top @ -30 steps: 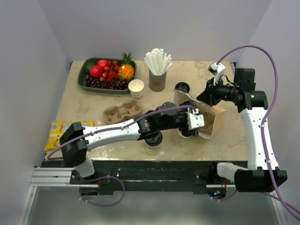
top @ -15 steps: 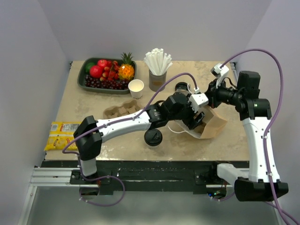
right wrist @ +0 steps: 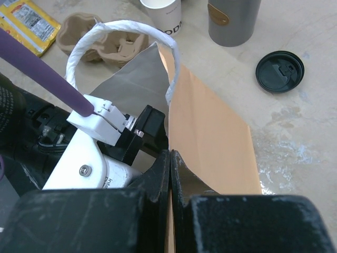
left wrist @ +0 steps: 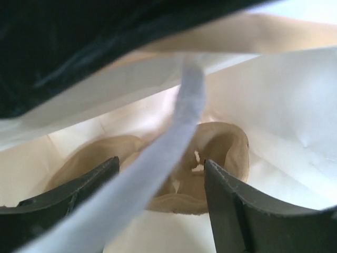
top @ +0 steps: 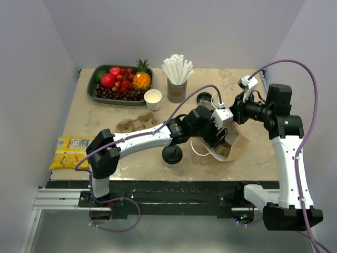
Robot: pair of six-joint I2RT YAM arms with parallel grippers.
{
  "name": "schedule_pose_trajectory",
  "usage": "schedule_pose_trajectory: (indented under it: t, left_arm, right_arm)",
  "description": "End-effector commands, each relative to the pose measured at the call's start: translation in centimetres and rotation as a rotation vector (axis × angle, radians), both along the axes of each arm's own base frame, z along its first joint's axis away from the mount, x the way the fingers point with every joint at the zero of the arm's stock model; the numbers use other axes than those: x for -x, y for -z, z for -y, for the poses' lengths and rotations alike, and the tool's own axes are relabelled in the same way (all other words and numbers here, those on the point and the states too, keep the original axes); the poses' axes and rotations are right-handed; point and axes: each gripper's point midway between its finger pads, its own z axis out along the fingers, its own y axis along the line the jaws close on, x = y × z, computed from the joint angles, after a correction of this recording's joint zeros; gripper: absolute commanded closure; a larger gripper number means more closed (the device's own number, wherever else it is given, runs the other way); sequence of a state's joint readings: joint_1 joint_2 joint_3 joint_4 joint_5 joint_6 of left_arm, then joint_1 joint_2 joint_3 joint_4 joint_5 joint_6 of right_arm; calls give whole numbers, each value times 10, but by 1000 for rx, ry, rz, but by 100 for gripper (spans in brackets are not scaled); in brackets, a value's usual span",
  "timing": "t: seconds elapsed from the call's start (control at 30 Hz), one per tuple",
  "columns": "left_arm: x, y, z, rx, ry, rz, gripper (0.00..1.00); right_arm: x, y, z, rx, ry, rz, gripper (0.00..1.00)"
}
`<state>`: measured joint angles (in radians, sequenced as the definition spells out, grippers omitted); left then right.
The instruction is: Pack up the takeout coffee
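You see the brown paper bag (top: 238,143) on the table (top: 253,161), its mouth turned left. Your left gripper (top: 221,138) reaches into that mouth, fingers hidden inside; your right gripper (top: 235,114) meets the bag's far edge. Just behind the bag lies a black lid (top: 204,98); a second black lid (top: 172,154) lies to the bag's left. Farther left of the bag sits the pulp carrier (top: 138,124). Behind and left of the bag stand the grey cup of straws (top: 176,87), an open white cup (top: 152,98) and the fruit tray (top: 99,90).
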<state>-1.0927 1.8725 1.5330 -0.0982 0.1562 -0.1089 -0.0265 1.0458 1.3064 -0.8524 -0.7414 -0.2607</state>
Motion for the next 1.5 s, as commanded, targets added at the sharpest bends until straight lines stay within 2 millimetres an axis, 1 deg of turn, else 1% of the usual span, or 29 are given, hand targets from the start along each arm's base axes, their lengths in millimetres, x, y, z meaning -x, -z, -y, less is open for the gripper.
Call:
schedule_pose_trajectory:
  t: [0.0, 0.07, 0.1, 0.17, 0.2, 0.23, 0.27, 0.33, 0.37, 0.47, 0.53, 0.63, 0.7, 0.77, 0.8, 0.9, 0.93, 1.03, 1.07, 1.1, 1.13, 1.2, 1.23, 1.27, 1.3, 1.37, 1.43, 1.47]
  left_arm:
    - [8, 14, -19, -50, 32, -5, 31]
    - [9, 18, -26, -71, 33, 12, 30]
    - [12, 23, -33, -86, 36, 14, 30]
    - [15, 30, -38, -95, 41, 10, 30]
    - [19, 42, -43, -114, 43, -3, 30]
    - [20, 47, -45, -119, 40, -9, 29]
    - [17, 53, -44, -118, 24, -9, 29]
    - [11, 63, -45, -133, -10, -5, 27]
    - [2, 69, -45, -147, -49, 7, 27]
    - [-17, 58, -35, -116, -105, 41, 26]
    - [-20, 59, -32, -106, -120, 24, 26]
    - [-23, 54, -23, -74, -128, -13, 27]
    - [-25, 44, -15, -30, -125, -8, 28]
    - [-25, 42, -10, -5, -116, -19, 28]
    - [-29, 43, -10, 2, -120, -27, 28]
    - [-36, 51, -3, 9, -130, -46, 28]
    - [-36, 51, -1, 12, -121, -44, 29]
    - [-23, 38, 11, 75, -24, -52, 31]
    - [-13, 28, 16, 116, 43, -60, 32]
    - [-6, 24, 18, 137, 78, -69, 31]
    - [2, 15, 22, 181, 122, -74, 31]
    - [5, 19, 23, 199, 116, -120, 30]
    - [-1, 19, 25, 213, 82, -118, 30]
    - [-6, 26, 29, 209, 57, -131, 30]
    - [-11, 28, 31, 211, 25, -146, 30]
    - [-21, 26, 38, 217, -11, -153, 30]
    - [-28, 22, 34, 210, -43, -181, 30]
    - [-25, 16, 26, 211, -43, -165, 30]
  right_arm:
    - [-6, -11, 1, 11, 6, 58, 100]
    - [-9, -10, 1, 7, 16, 61, 100]
    - [-10, -9, 2, 5, 19, 64, 100]
    - [-10, -7, 1, 6, 15, 78, 100]
    - [-10, -5, 2, 5, 19, 82, 100]
    - [-11, -1, 2, 4, 23, 85, 100]
    - [-7, -6, 0, -16, 26, 103, 100]
    - [-3, -8, -5, -52, 8, 104, 100]
    - [-2, -8, -8, -71, 4, 81, 100]
    - [4, -8, -9, -75, -4, 41, 100]
    - [6, -5, -9, -75, 1, 36, 100]
    - [10, -2, -10, -83, 2, 18, 100]
    - [10, -2, -10, -90, 2, 8, 100]
    - [10, 1, -11, -98, 4, -1, 100]
    - [10, 2, -11, -101, 4, -4, 100]
    - [10, 4, -12, -111, 11, -14, 100]
    - [7, 4, -13, -121, 7, -15, 100]
    - [2, 4, -14, -138, 13, -28, 100]
    - [-1, 5, -14, -138, 16, -31, 100]
    - [-2, 5, -14, -135, 16, -29, 100]
    - [-4, 6, -12, -126, 18, -28, 100]
    - [-6, 8, -10, -107, 19, -31, 100]
    - [-7, 8, -10, -106, 21, -31, 100]
    - [-7, 7, -11, -110, 18, -33, 100]
    - [-7, 6, -11, -113, 21, -32, 100]
    - [-10, 0, -11, -120, 31, -14, 100]
    - [-12, -5, -8, -107, 41, -2, 100]
    - [-13, -5, -8, -94, 33, 10, 100]
